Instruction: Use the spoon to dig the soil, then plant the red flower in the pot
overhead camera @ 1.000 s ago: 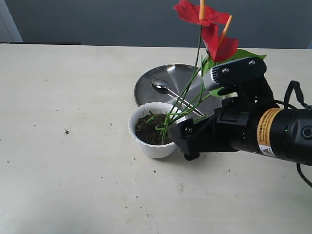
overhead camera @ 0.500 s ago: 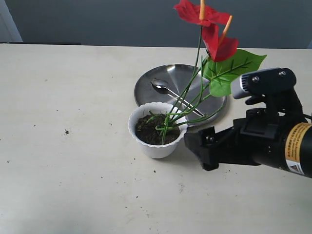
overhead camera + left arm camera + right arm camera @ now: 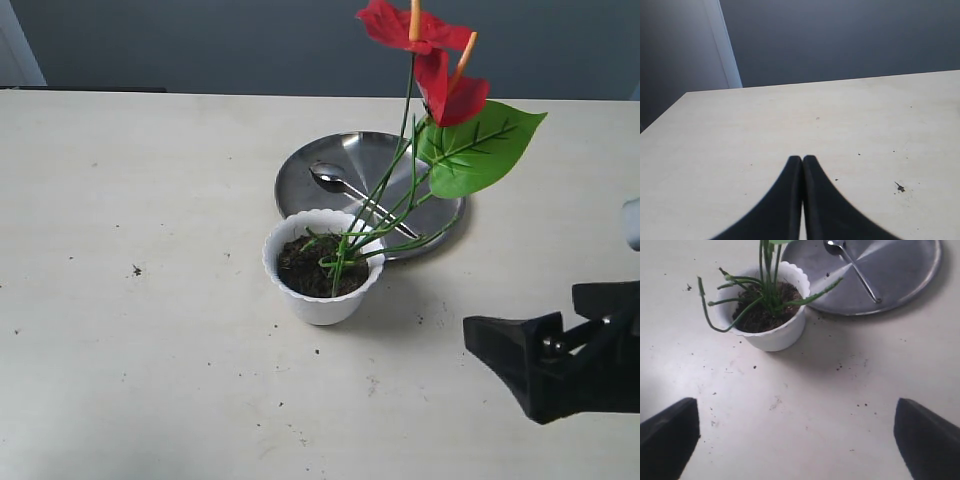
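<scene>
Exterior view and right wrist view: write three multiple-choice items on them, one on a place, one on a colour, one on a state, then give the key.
1. Where does the small shiny silver metal spoon lie?
A. in a glass cup
B. on the round steel plate
C. on a folded cloth

2. What colour is the small scalloped plastic pot holding the red artificial anthurium flower?
A. black
B. blue
C. white

3. How is the right gripper?
A. open, holding nothing
B. shut on the spoon
C. shut on a stem

Key: 1 B, it rests inside the plate's rim. 2 C, its wall is plainly white. 3 A, its jaws stand far apart with nothing between them.
</scene>
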Motion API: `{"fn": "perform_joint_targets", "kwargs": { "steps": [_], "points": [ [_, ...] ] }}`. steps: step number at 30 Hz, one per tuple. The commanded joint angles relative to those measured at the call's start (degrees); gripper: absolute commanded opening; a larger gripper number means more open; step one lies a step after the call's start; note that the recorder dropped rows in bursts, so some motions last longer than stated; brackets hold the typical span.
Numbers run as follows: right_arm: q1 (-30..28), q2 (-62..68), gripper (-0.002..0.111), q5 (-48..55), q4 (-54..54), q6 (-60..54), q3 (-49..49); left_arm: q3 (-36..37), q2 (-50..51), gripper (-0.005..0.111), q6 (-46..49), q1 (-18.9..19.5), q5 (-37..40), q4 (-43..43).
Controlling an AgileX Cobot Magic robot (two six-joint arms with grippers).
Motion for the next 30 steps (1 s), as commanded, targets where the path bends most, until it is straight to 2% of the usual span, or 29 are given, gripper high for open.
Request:
{"fn": "perform_joint_targets", "kwargs": {
  "steps": [1, 8, 16, 24, 26, 30],
  "points": [
    [0.32, -4.63, 0.104, 5.99, -0.90, -3.86, 0.29, -0.21, -0.30, 0.000, -0.22, -0.41, -0.08, -0.44],
    [-1.07, -12.60, 0.104, 5.47, -4.27, -3.86, 0.29, -0.21, -0.30, 0.000, -0.22, -0.41, -0.08, -0.44],
    [-14.12, -21.39, 0.104, 5.16, -4.27, -3.86, 0.29, -0.21, -0.30, 0.000, -0.22, -0.41, -0.08, -0.44],
    [-24.80, -31.82, 0.104, 5.13, -3.59, -4.11, 0.63, -0.21, -0.30, 0.000, -0.22, -0.41, -0.08, -0.44],
    [-28.63, -34.78, 0.104, 1.39, -5.71, -4.52, 2.64, -0.21, -0.30, 0.000, -0.22, -0.41, -0.08, -0.44],
    [-35.36, -38.54, 0.104, -13.10, -6.46, -4.95, 9.70, -0.21, -0.30, 0.000, -0.22, -0.41, -0.08, -0.44]
  ]
}}
